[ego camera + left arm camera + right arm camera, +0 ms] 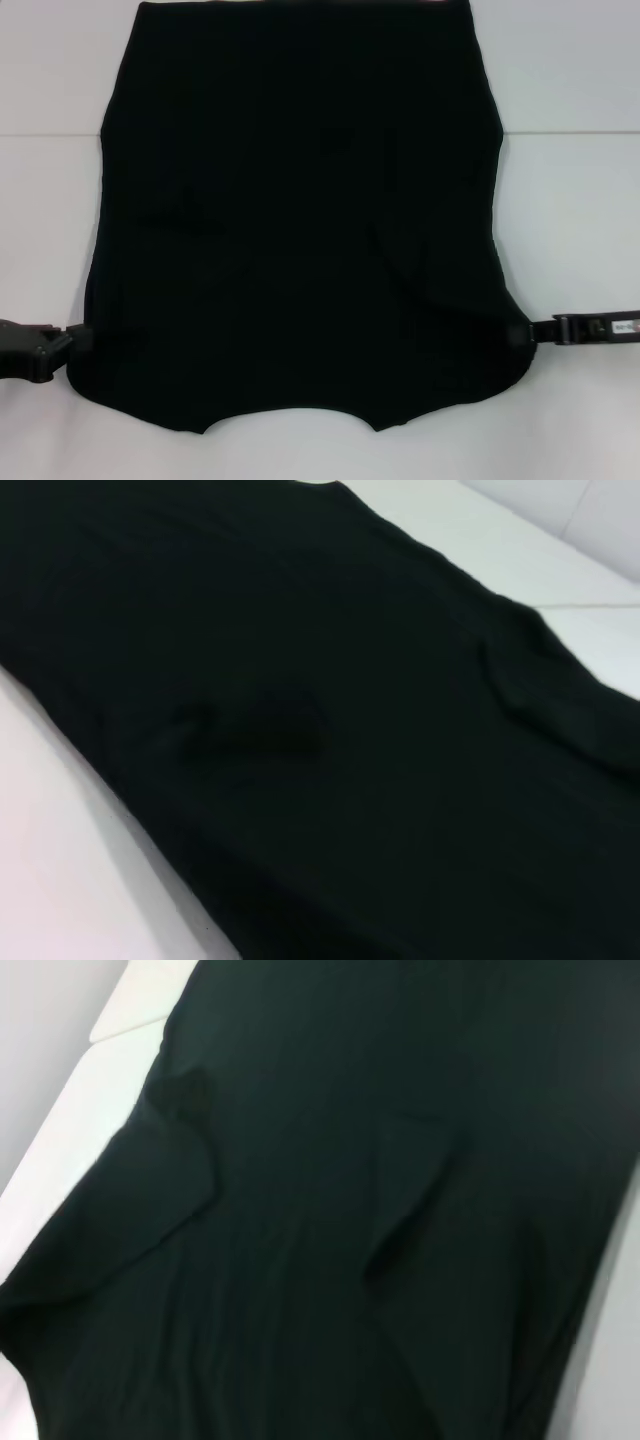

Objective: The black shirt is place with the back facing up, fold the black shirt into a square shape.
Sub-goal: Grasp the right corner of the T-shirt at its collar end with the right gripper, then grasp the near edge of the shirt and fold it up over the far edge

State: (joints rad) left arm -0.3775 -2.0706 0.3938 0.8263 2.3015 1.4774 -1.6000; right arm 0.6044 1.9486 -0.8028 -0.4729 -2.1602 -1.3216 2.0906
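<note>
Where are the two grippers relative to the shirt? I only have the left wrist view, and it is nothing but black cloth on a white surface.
Observer: In the head view the left gripper is at the near left edge of the black shirt, low on the white table.
Operator: And the right one?
Observer: The right gripper is at the near right edge, roughly level with the left.
Operator: Is the whole shirt on the table?
Observer: Its far end runs past the top of the head view, so I cannot tell.
Operator: Any lettering showing?
Observer: None; the upper side looks plain black, with a few creases near the right.
</note>
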